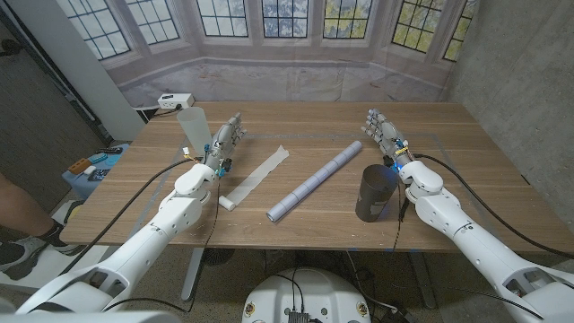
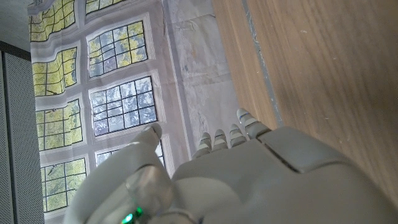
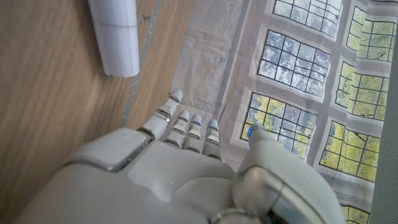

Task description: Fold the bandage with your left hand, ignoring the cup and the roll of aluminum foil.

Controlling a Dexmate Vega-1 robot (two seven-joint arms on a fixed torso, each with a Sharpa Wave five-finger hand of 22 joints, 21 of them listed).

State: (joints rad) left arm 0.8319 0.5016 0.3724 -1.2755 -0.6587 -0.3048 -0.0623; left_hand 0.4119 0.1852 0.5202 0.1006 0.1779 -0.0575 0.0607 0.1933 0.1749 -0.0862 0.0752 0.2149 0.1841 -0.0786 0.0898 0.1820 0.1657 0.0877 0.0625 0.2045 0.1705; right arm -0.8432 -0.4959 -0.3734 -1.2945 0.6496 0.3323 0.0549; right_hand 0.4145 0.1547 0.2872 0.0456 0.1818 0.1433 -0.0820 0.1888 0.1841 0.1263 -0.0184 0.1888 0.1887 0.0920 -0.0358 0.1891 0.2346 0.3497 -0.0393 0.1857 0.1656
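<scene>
A white bandage strip (image 1: 255,178) lies unrolled on the wooden table (image 1: 296,126), slanting from near the front left toward the middle. My left hand (image 1: 225,143) stands just left of its far half, fingers apart and stretched out, holding nothing. In the left wrist view the left hand (image 2: 236,174) shows bare wood beside it. My right hand (image 1: 384,136) is at the right, fingers straight and empty, behind the dark cup (image 1: 374,192); its palm (image 3: 180,168) also fills the lower right wrist view.
A long roll of aluminum foil (image 1: 315,181) lies diagonally between the bandage and the cup, its end (image 3: 116,34) seen by the right wrist camera. A translucent cup (image 1: 193,132) stands left of my left hand. A person's leg (image 1: 22,220) is at the far left.
</scene>
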